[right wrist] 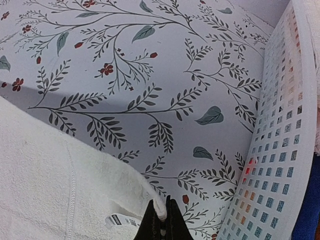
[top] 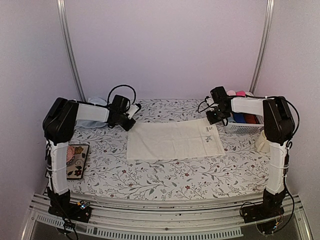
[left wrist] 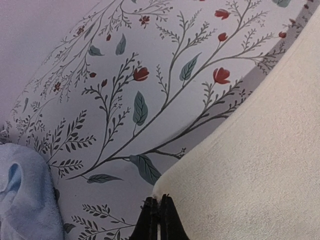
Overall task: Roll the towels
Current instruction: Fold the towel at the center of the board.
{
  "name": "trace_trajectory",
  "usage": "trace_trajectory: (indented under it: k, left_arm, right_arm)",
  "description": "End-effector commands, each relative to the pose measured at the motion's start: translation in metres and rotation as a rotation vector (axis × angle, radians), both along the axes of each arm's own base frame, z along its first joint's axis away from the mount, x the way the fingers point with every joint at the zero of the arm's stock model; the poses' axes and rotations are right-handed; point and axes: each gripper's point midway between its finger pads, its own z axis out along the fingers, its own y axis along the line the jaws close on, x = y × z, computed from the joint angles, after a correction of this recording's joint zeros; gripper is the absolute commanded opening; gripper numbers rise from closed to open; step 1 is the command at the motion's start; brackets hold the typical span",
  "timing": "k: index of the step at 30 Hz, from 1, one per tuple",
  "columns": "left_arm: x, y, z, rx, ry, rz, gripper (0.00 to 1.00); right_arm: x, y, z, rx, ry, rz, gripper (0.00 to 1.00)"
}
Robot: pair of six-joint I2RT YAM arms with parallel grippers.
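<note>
From above, the cream towel (top: 174,140) lies flat in the middle of the floral surface (top: 165,182). A white basket (top: 246,128) of rolled cloths sits at two o'clock from it, and the light blue towel (top: 97,101) is bunched at ten o'clock. Both arms reach forward with elbows high, the left pincer (top: 131,123) at the towel's far-left corner and the right pincer (top: 214,119) at its far-right one. The left wrist view shows the left pincer (left wrist: 159,212) pinched tight on the cream towel (left wrist: 250,165), with the light blue towel (left wrist: 25,200) at eight o'clock and bare surface ahead. In the right wrist view, the right pincer (right wrist: 162,222) is clamped on the cream towel (right wrist: 60,185), with a label (right wrist: 120,220) beside it and the basket (right wrist: 280,150) close at three o'clock.
</note>
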Motion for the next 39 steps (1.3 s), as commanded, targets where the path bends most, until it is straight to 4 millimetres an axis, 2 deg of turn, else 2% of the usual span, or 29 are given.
trace_trajectory:
  k: [1,6,10,11,12,15,21,32,39]
  left_arm:
    - [0.012,0.0,0.028,0.001,-0.073,-0.015,0.0]
    - [-0.004,-0.013,0.047,-0.054,-0.091,-0.101,0.0]
    - [-0.024,-0.018,0.055,-0.098,-0.086,-0.154,0.0]
    - [-0.029,-0.019,0.07,-0.125,-0.107,-0.164,0.0]
    - [-0.034,-0.021,0.074,-0.144,-0.107,-0.175,0.0]
    - [-0.052,-0.027,0.077,-0.192,-0.087,-0.21,0.0]
    - [-0.077,-0.031,0.072,-0.19,-0.061,-0.241,0.0]
    - [-0.099,-0.028,0.068,-0.191,-0.026,-0.249,0.0]
    - [-0.113,-0.026,0.061,-0.198,0.004,-0.24,0.0]
  right_arm:
    - [0.004,-0.007,0.011,-0.029,-0.031,-0.036,0.02]
    - [0.007,-0.011,0.014,-0.026,-0.042,-0.025,0.02]
    - [0.004,-0.003,0.018,0.001,-0.057,0.059,0.02]
    - [0.002,-0.001,0.021,0.009,-0.06,0.07,0.02]
    - [0.0,0.001,0.024,0.019,-0.066,0.082,0.02]
    - [-0.007,0.004,0.028,0.044,-0.066,0.1,0.02]
    - [-0.023,0.001,0.033,0.063,-0.045,0.091,0.02]
    - [-0.053,-0.006,0.024,0.078,0.006,0.085,0.02]
    - [-0.064,-0.012,0.017,0.067,0.028,0.065,0.02]
